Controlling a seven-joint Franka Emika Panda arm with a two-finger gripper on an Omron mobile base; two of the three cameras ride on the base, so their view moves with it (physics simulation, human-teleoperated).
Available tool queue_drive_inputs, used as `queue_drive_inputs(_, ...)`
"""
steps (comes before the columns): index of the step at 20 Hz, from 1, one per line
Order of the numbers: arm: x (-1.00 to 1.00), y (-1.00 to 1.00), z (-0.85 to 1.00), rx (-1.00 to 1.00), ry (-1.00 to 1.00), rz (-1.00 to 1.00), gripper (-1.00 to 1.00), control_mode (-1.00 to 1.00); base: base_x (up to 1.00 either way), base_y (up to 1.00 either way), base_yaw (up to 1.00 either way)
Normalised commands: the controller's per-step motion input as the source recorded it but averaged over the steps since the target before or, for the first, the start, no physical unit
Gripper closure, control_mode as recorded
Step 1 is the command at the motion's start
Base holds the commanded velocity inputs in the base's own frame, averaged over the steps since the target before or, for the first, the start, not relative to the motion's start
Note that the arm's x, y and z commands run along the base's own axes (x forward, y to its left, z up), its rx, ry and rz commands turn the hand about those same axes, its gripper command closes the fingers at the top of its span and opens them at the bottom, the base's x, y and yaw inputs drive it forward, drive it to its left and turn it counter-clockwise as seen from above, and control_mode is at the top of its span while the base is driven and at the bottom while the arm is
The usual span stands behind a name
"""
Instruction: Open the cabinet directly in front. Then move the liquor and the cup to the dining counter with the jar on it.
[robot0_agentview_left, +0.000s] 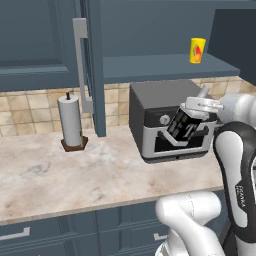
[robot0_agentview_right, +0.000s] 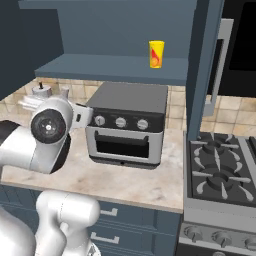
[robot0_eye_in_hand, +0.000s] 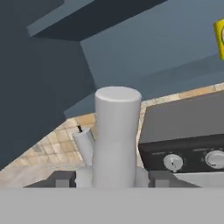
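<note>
the fingers (robot0_agentview_left: 192, 121) are clenched on the liquor bottle (robot0_agentview_left: 184, 125), held tilted in the air in front of the toaster oven (robot0_agentview_left: 167, 120), clear of the bench (robot0_agentview_left: 75, 170) for carrying. the yellow cup (robot0_agentview_left: 197, 50) waits on the open cabinet's shelf (robot0_agentview_left: 150, 65), near its right edge.

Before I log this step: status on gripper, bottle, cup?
Gripper shut on liquor, clear of cabinet. Cup on open shelf. Toaster oven behind the bottle.

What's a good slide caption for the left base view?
Gripper holds the liquor before the toaster oven; cup remains in the open cabinet.
</note>
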Motion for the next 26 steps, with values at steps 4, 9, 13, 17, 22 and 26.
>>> queue_drive_inputs(4, -0.03, 0.49, -0.14, 0.00, -0.33, 0.01, 1.00, -1.00, 0.00, 0.00, 0.00)
queue_drive_inputs(9, -0.01, 0.07, -0.02, 0.00, -0.15, 0.00, 1.00, -1.00, 0.00, 0.00, 0.00)
queue_drive_inputs(13, 0.00, 0.00, 0.00, 0.00, 0.00, 0.00, 1.00, -1.00, 0.00, 0.00, 0.00)
queue_drive_inputs(17, 0.00, 0.00, 0.00, 0.00, 0.00, 0.00, 1.00, -1.00, 0.00, 0.00, 0.00)
queue_drive_inputs(22, -0.17, 0.09, -0.03, 0.00, 0.02, 0.03, 1.00, 1.00, -0.21, 0.18, 0.12)
queue_drive_inputs(26, 0.00, 0.00, 0.00, 0.00, 0.00, 0.00, 1.00, 1.00, -0.44, 0.56, 0.43)
